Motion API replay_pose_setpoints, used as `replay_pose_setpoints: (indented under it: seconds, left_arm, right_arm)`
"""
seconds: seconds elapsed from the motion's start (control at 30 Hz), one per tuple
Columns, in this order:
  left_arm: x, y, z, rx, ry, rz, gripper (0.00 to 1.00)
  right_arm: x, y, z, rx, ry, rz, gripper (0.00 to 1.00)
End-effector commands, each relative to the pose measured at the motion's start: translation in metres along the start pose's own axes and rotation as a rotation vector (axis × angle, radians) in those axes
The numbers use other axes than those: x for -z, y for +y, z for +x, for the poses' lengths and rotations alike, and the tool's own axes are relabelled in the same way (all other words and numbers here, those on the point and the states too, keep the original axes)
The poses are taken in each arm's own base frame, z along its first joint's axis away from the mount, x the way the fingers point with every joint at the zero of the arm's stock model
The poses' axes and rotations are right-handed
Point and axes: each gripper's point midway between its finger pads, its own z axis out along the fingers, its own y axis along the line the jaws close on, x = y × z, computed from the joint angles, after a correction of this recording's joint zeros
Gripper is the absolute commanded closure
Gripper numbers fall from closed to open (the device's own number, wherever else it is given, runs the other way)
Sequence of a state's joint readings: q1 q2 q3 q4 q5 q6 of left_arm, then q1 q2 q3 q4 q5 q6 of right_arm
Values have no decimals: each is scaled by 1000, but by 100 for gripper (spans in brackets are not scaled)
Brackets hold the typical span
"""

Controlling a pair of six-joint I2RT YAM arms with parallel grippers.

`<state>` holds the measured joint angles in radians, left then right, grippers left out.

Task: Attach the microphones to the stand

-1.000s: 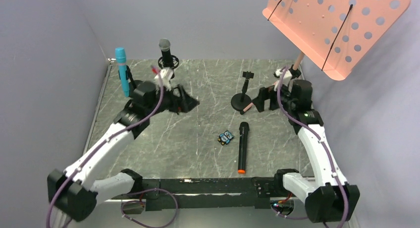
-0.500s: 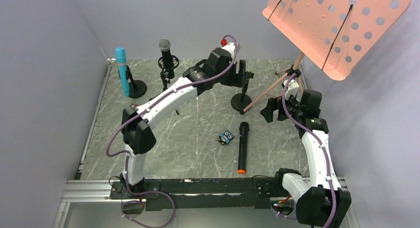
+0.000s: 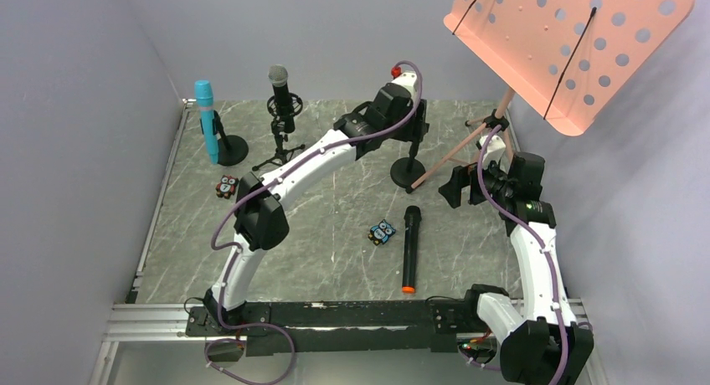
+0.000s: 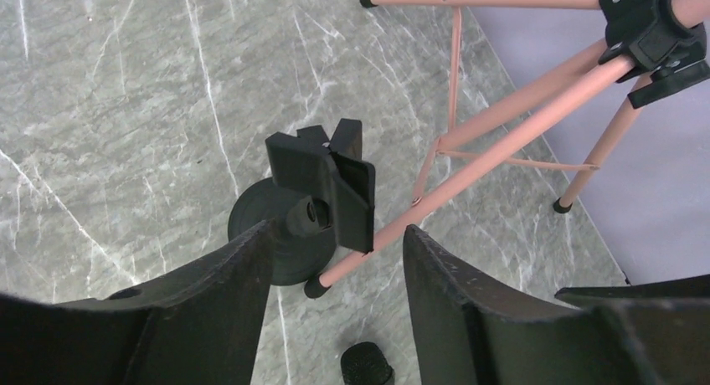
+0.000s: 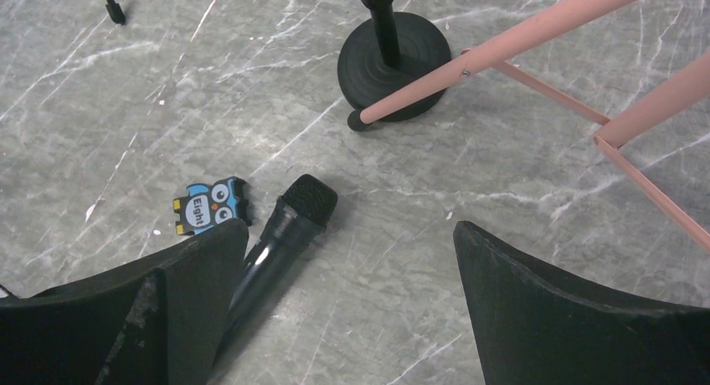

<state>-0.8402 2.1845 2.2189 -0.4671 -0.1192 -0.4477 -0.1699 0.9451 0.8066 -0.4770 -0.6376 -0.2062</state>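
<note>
The all-black microphone with the orange end ring [image 3: 409,248] lies flat on the table, its head toward the empty small black stand [image 3: 407,174]. The light blue microphone [image 3: 205,120] and the silver-mesh-head black microphone [image 3: 280,90] stand upright in stands at the back left. My left gripper [image 3: 415,124] is open and empty above the empty stand; its wrist view shows the stand's clip [image 4: 322,182] between the fingers and the microphone head [image 4: 367,367] below. My right gripper [image 3: 453,187] is open and empty, right of the stand; its wrist view shows the lying microphone [image 5: 283,231] by its left finger.
A pink music stand [image 3: 569,42] rises at the back right; one leg [image 3: 452,155] reaches the small stand's base. A blue owl figure [image 3: 383,231] lies left of the black microphone. A red owl figure [image 3: 226,185] lies at the left.
My left arm has swung from the left side of the table across to the empty stand at the back middle. The right gripper drew back slightly to the right. The red owl figure is uncovered.
</note>
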Motion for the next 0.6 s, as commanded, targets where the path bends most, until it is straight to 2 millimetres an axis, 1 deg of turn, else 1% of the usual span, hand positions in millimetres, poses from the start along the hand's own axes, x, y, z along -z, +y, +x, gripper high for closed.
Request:
replay_pose_setpoints:
  seconds: [0.0, 0.1, 0.23, 0.3, 0.37, 0.47, 0.57]
  left_arm:
    - [1, -18, -32, 12, -117, 17, 41]
    - [-4, -18, -29, 19, -130, 1, 41]
    - [-12, -19, -26, 24, -141, -26, 46]
    - [-17, -16, -23, 16, -146, -54, 49]
    - [-19, -13, -22, 7, -153, -82, 50]
    - [-22, -6, -20, -2, -160, -117, 57]
    - [-24, -4, -20, -14, -167, -132, 60]
  right_arm:
    - [7, 5, -16, 26, -49, -11, 0]
    - [8, 6, -17, 28, -51, -13, 0]
    - [8, 6, -17, 28, -53, -14, 0]
    - [8, 7, -17, 28, -53, -15, 0]
    - [8, 7, -17, 27, -53, -17, 0]
    - [8, 7, -17, 26, -52, -17, 0]
    - [7, 7, -16, 25, -49, -21, 0]
